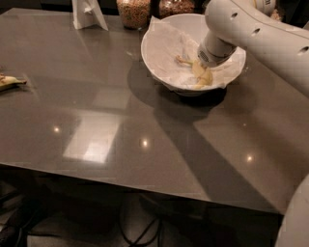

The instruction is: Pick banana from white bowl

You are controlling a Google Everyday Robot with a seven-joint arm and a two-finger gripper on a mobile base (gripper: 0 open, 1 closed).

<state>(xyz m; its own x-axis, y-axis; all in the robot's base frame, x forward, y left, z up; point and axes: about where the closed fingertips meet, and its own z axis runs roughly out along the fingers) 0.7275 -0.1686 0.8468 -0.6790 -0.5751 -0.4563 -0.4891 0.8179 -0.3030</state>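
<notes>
At the far left edge of the tabletop (106, 120) lies a pale banana (9, 82) with a dark tip, half cut off from view. From there a wide stretch of smooth, dark grey, glossy surface runs open to the near edge, spotted with lamp reflections. At the back edge stand a white angular stand (89, 13) and two glass jars of grains (134, 10), close behind the white bowl (161, 46). The bowl is round, deep and smooth-sided, set towards the back right. Inside it, low on the right slope, rests the banana (202, 77), small, curved and yellow, its stem pointing left. My gripper (205, 66) is down in the bowl right on the banana, under my white wrist (217, 48); I cannot tell whether it is apart or clamped.
</notes>
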